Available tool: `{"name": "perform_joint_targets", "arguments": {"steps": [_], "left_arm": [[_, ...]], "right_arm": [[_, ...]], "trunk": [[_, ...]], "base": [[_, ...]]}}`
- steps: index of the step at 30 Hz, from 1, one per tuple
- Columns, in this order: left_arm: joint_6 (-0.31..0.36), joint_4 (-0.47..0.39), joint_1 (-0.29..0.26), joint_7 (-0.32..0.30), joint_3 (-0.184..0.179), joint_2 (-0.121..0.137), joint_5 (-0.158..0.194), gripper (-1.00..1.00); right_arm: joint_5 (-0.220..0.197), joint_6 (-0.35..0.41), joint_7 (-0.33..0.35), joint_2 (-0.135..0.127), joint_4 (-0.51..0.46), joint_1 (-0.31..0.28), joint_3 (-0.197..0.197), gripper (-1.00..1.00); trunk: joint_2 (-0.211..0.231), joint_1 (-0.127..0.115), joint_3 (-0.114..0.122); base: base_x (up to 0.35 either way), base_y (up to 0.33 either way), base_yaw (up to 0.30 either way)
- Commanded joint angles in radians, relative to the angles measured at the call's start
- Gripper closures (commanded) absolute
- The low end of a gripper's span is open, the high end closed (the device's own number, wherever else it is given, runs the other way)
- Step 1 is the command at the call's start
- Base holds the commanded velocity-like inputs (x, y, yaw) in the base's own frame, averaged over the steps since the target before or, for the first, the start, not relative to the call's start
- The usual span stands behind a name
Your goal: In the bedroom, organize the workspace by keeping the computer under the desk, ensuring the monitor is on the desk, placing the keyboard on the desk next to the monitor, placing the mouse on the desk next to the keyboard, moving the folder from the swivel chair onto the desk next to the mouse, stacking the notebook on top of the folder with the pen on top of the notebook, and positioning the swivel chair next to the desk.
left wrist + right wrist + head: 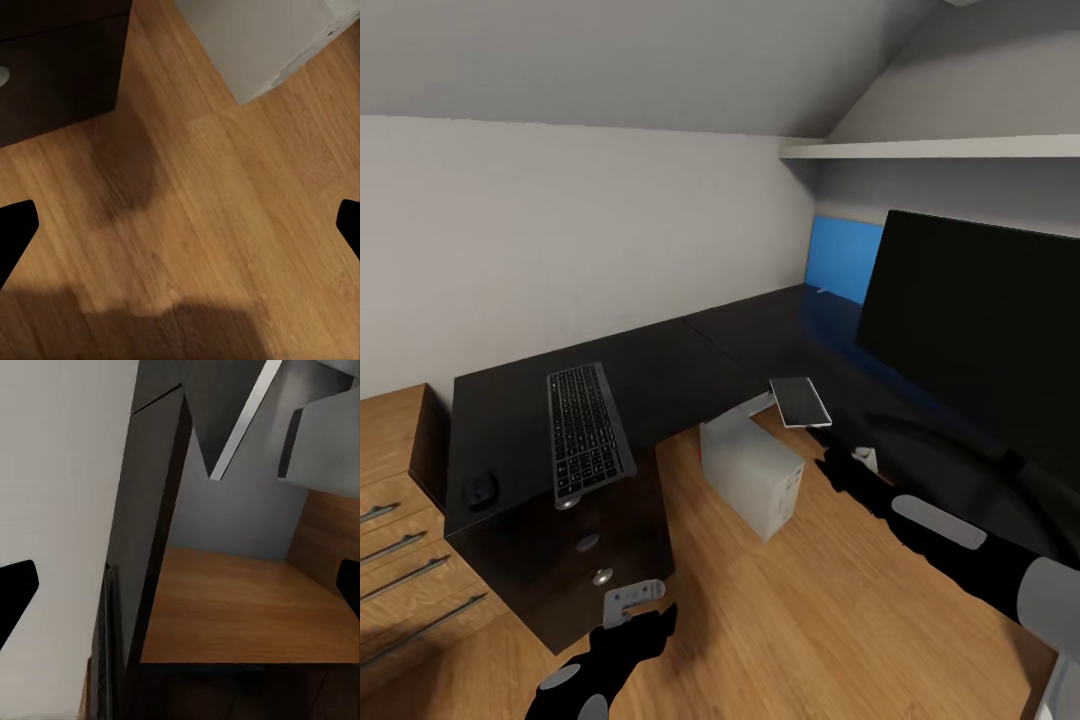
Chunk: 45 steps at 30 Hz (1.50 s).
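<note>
Keyboard (pixel 589 432) and mouse (pixel 481 490) lie far left on the black table (pixel 690 355), well apart from the monitor (pixel 980 340) at right, tower (pixel 752 475) beneath; both jaws gape, holding nothing, presumably between grasps.

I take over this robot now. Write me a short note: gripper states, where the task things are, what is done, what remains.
Left gripper: open, empty, low over the floor by the drawers.
Right gripper: looks empty; open or shut is unclear.
Keyboard lies on the desk, its near end slightly over the edge. Mouse is on the desk near it. Monitor stands far from both. Computer is under the desk. Notebook is on the desk.
Left: bring keyboard and mouse beside the monitor, then folder, notebook, pen, chair.
</note>
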Motion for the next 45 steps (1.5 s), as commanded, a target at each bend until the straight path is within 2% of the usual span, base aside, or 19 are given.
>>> {"name": "perform_joint_targets", "arguments": {"steps": [1,5,6,9,10,15,18,21,34,40,45], "left_arm": [[0.002,-0.001,0.0,0.009,-0.001,0.0,0.011,-1.0],[0.002,-0.001,0.0,0.009,-0.002,-0.001,0.011,-1.0],[0.003,-0.001,0.0,0.009,-0.002,-0.001,0.011,-1.0],[0.002,-0.001,0.0,0.009,-0.002,-0.001,0.011,-1.0],[0.003,-0.001,0.0,0.009,-0.002,-0.001,0.012,-1.0],[0.004,0.0,0.0,0.009,-0.003,-0.001,0.012,-1.0],[0.003,0.0,0.0,0.009,-0.003,-0.001,0.012,-1.0],[0.002,0.0,0.0,0.011,-0.004,-0.002,0.011,-1.0],[0.001,0.001,-0.001,0.012,-0.004,-0.003,0.011,-1.0],[0.001,0.009,0.0,0.012,-0.005,-0.003,0.009,-1.0],[0.001,0.011,0.0,0.012,-0.005,-0.003,0.01,-1.0]], "right_arm": [[-0.012,0.001,0.011,-0.005,0.002,-0.002,0.007,-1.0],[-0.015,0.039,0.036,-0.018,0.02,-0.001,0.006,-1.0],[-0.016,0.083,0.049,-0.021,0.051,-0.001,0.001,-1.0],[-0.016,0.119,0.054,-0.022,0.074,-0.001,-0.008,-1.0],[-0.015,0.154,0.058,-0.022,0.093,-0.001,-0.028,-1.0],[-0.012,0.161,0.06,-0.022,0.097,-0.001,-0.04,-1.0],[-0.011,0.156,0.06,-0.021,0.098,-0.001,-0.063,-1.0],[-0.011,0.136,0.059,-0.021,0.099,-0.001,-0.092,-1.0],[-0.012,0.075,0.058,-0.015,0.101,-0.001,-0.098,-1.0],[-0.012,0.059,0.055,-0.002,0.1,-0.001,-0.101,-1.0],[-0.011,0.002,0.057,0.033,0.099,-0.001,-0.102,-1.0]], "trunk": [[0.0,0.0,-0.001],[0.0,0.0,-0.001],[0.0,0.0,-0.001],[0.0,0.0,-0.001],[0.0,0.0,-0.001],[0.0,0.0,-0.001],[0.0,0.0,-0.001],[-0.021,0.012,-0.01],[-0.112,0.061,-0.051],[-0.154,0.084,-0.07],[-0.189,0.104,-0.085]], "base": [[0.0,0.0,0.0],[0.0,0.0,0.0],[0.0,0.0,0.0],[0.0,0.0,0.0],[0.0,0.0,0.0],[0.0,0.0,0.0],[0.0,0.0,0.0],[0.0,0.0,0.0],[0.0,0.0,0.0],[0.0,0.0,0.0],[0.0,0.0,0.0]]}}
